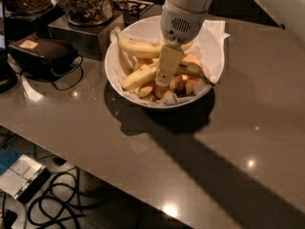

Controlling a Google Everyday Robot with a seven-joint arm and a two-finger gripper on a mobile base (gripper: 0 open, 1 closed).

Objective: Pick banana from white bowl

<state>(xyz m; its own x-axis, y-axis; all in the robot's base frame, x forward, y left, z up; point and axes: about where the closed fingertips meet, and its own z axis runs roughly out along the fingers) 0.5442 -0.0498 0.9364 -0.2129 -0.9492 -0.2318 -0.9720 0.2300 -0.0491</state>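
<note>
1. My gripper [162, 81] is hanging inside the white bowl [212, 51], over the middle of the banana [139, 77]; clenched or released, I cannot tell.
2. The banana is lying 9-to-3 o'clock, stem pointing 3 o'clock.

A glossy brown counter [143, 156] is seen, the gripper [163, 81] held above its far part. Black cables [52, 206] are strewn on the near-left floor [14, 142].

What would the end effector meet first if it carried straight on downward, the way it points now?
Most likely the brown-streaked banana lying across the white bowl. The end effector points down right at its middle and may be touching it, though depth is unclear from this view.
</note>
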